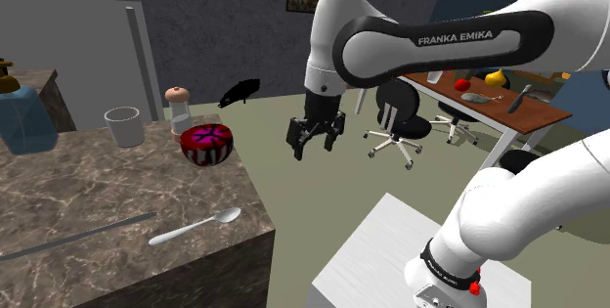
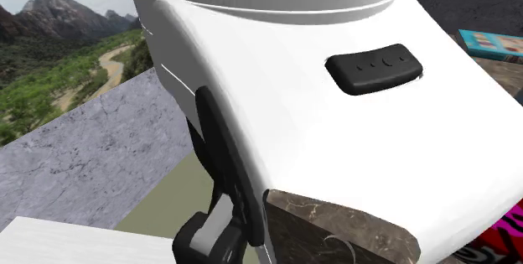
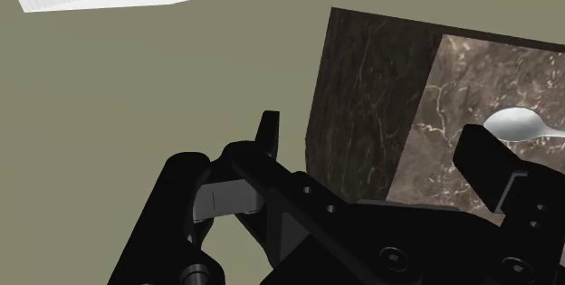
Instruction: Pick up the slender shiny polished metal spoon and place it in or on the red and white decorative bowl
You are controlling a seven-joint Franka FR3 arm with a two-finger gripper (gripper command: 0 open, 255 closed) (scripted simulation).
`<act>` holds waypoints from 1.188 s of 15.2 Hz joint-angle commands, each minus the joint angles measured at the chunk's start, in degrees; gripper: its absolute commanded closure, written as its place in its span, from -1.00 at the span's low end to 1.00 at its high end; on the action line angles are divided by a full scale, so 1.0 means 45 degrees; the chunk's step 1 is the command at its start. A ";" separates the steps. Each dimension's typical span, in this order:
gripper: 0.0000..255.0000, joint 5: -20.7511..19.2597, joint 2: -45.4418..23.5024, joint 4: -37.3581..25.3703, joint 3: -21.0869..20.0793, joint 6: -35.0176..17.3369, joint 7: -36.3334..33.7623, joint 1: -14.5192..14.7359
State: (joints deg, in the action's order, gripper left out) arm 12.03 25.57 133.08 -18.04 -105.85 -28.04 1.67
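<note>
The gripper (image 1: 315, 146) hangs over the olive floor (image 1: 288, 187), just off the marble counter (image 1: 88, 198). Its 2 fingers stand well apart and hold nothing. In the shoulder view the silver spoon (image 1: 196, 226) lies flat on the counter at 8 o'clock from the gripper. The red and white bowl (image 1: 205, 145) stands at 12 o'clock from the spoon, apart from it.
</note>
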 commanded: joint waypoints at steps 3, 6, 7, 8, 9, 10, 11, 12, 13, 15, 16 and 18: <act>-1.00 0.0089 -0.1632 -0.0640 -0.0884 -0.0935 -0.1309 0.0092; -1.00 -0.0069 -0.2977 -0.1229 -0.1479 -0.1621 -0.2310 0.0155; -1.00 -0.0166 -0.3450 -0.1457 -0.1659 -0.1835 -0.2657 0.0183; -1.00 -0.0286 -0.3934 -0.1702 -0.1827 -0.2040 -0.3010 0.0218; -1.00 -0.0429 -0.4428 -0.1962 -0.1980 -0.2234 -0.3369 0.0264; -1.00 -0.0592 -0.4932 -0.2239 -0.2118 -0.2417 -0.3734 0.0320; -1.00 -0.0775 -0.5445 -0.2532 -0.2238 -0.2587 -0.4102 0.0390; -1.00 -0.0974 -0.5965 -0.2842 -0.2338 -0.2743 -0.4471 0.0475; -1.00 -0.1187 -0.6492 -0.3170 -0.2419 -0.2883 -0.4840 0.0575; -1.00 -0.1637 -0.7555 -0.3878 -0.2513 -0.3115 -0.5566 0.0829; -1.00 -0.1866 -0.8089 -0.4259 -0.2529 -0.3204 -0.5917 0.0982; -1.00 -0.2075 -0.8584 -0.4484 -0.2503 -0.3422 -0.6207 0.1156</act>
State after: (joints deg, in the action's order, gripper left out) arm 3.23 -11.84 113.69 -29.32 -120.92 -55.16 6.49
